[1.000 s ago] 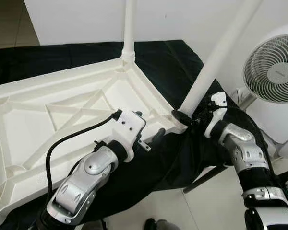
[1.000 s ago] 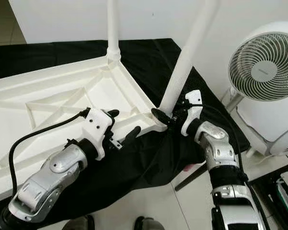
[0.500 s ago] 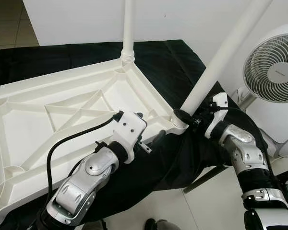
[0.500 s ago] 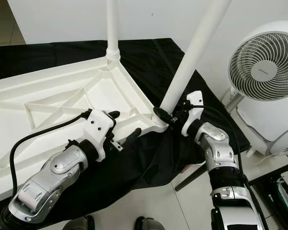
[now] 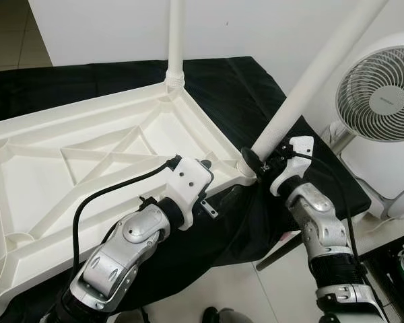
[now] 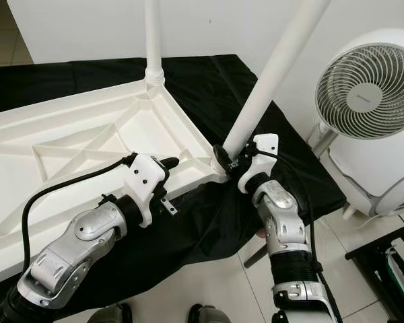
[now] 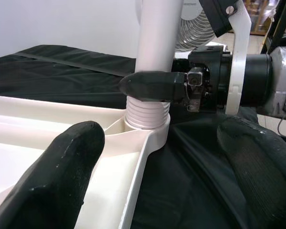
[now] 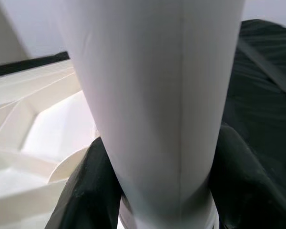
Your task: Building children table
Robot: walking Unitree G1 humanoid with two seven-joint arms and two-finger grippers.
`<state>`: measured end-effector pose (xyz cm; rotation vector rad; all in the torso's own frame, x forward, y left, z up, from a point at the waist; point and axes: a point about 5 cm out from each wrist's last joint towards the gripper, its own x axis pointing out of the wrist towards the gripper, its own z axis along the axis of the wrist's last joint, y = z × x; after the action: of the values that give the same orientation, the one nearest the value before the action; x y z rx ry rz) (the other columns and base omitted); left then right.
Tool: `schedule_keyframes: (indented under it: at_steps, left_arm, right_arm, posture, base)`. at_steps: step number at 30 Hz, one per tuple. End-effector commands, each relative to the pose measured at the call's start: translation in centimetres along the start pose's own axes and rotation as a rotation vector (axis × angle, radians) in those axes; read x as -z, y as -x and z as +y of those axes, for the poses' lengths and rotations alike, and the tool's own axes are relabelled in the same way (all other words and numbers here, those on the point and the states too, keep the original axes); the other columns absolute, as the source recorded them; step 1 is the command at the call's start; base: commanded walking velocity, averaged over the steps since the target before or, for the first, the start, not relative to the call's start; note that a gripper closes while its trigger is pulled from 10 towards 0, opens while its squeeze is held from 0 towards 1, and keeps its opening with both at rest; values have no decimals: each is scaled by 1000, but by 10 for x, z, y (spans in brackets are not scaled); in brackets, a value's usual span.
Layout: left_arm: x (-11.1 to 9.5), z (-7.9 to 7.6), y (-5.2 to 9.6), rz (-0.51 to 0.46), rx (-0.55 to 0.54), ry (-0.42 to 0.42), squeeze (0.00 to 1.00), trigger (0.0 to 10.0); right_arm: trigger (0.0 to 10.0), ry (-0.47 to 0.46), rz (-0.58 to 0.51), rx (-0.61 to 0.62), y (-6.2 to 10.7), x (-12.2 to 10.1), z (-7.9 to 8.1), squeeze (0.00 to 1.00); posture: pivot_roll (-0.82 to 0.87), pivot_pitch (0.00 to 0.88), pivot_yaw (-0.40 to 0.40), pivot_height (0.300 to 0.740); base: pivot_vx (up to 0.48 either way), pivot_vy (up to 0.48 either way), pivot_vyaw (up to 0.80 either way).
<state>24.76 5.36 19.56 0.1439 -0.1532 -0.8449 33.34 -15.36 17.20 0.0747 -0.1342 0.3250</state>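
The white table top lies upside down on a black cloth. One white leg stands upright in its far corner. A second leg leans to the right out of the near right corner socket, its threaded end at the socket. My right gripper is shut on this leg just above the socket, with black fingers on both sides of it. My left gripper is open, its fingers straddling the table's rim just short of that corner.
A white fan stands close on the right, behind my right arm. The cloth hangs over the near edge down to a tiled floor. A dark rack shows at the lower right. A white wall lies behind.
My left gripper has barely moved; its fingers still straddle the rim near the corner socket. My right arm has drawn in leftward, still holding the tilted leg.
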Motion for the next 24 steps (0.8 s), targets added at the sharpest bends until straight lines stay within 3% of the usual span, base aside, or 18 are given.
schedule_keyframes:
  at_steps: [1, 2, 5, 7, 8, 11, 15, 24]
  left_arm:
    - [2, -2, 0, 4, 12, 7, 0, 10000]
    - [2, -2, 0, 4, 12, 7, 0, 10000]
    - [3, -3, 0, 3, 18, 4, 0, 10000]
    - [3, -3, 0, 3, 18, 4, 0, 10000]
    - [4, -3, 0, 2, 19, 3, 0, 10000]
    - [4, -3, -1, 0, 18, 3, 0, 10000]
    - [4, -3, -1, -3, 12, 6, 0, 10000]
    - [5, -4, -1, -5, 15, 3, 0, 10000]
  right_arm:
    - [10000, -40, 57, 126, 6, 11, -9, 0]
    - [10000, -40, 57, 126, 6, 11, -9, 0]
    - [10000, -51, 61, 298, 8, 12, -6, 0]
    - [10000, -51, 61, 298, 8, 12, -6, 0]
    - [10000, -41, 63, 388, 10, 12, -1, 0]
    - [10000, -47, 72, 484, 12, 13, 12, 0]
    - [10000, -70, 65, 435, 8, 11, 31, 0]
    - [10000, -41, 83, 470, 7, 9, 16, 0]
  posture:
    - [59, 139, -73, 740]
    - [59, 139, -73, 740]
    - [58, 132, -80, 740]
    - [58, 132, -80, 740]
    - [57, 128, -83, 740]
    - [59, 122, -87, 740]
    - [61, 117, -89, 740]
    - [62, 101, -96, 740]
  base:
    - [0, 0, 0]
    - [0, 0, 0]
    - [0, 0, 0]
    - [0, 0, 0]
    - [0, 0, 0]
    - [0, 0, 0]
    - [0, 0, 0]
    - [0, 0, 0]
